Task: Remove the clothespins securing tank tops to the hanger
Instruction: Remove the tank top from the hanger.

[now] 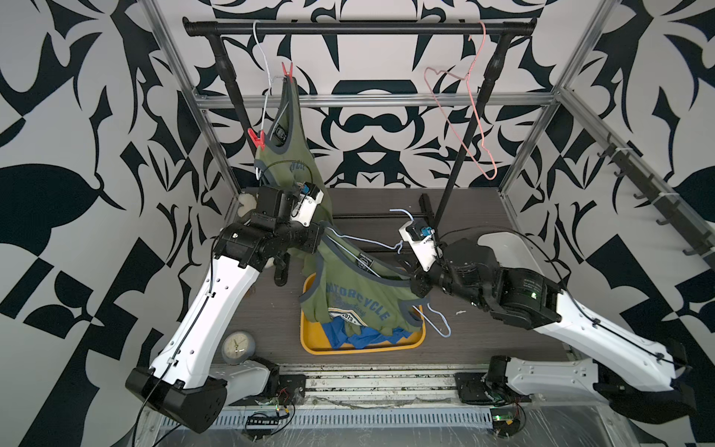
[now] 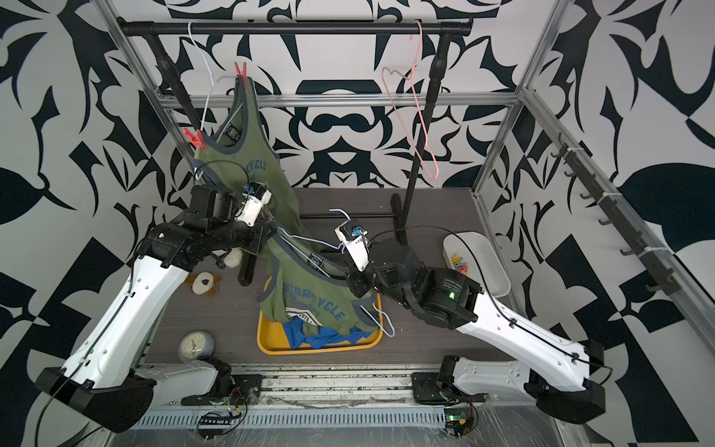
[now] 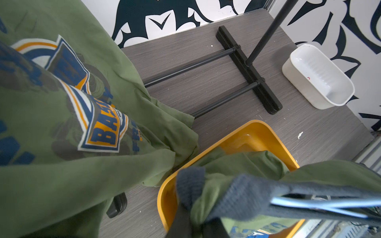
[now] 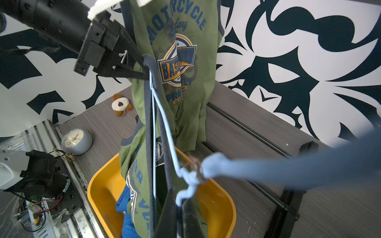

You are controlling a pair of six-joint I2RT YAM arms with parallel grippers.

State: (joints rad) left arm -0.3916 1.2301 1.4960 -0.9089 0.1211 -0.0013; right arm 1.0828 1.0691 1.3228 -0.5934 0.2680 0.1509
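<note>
The left end effector [image 4: 142, 72] is pinched shut on the grey strap [image 4: 149, 61] of the lower green tank top [image 1: 360, 302]. It holds it right at one tip of the light blue hanger [image 4: 214, 164]. The right end effector [image 4: 180, 203] is shut on the twisted neck of that hanger. The hanger's long way runs from 10 o'clock to 4 o'clock between the two arms. The top droops down into the yellow tray [image 4: 99, 185], on top of the blue tank top [image 1: 367, 336]. I see no clip on this hanger.

Two red clothespins are left. Both are on the other green tank top [image 1: 286, 154], which hangs from the white hanger [image 1: 263, 58] on the black rail [image 1: 360, 28]. One clothespin [image 1: 287, 70] is high up at about 12 o'clock from the left end effector and stands about upright. The other clothespin [image 1: 256, 138] is at 11 o'clock and leans toward 10 o'clock. I think the left arm is much nearer to both. The right arm is far off at 3 o'clock.

The grey counter [image 1: 483, 340] is flat. The tray sits just under the held top, so there is room to let it drop. The hung top brushes close by the left arm, so it is tight there. The white bin [image 2: 499, 278] at 3 o'clock has loose clips [image 2: 458, 261] in it.
</note>
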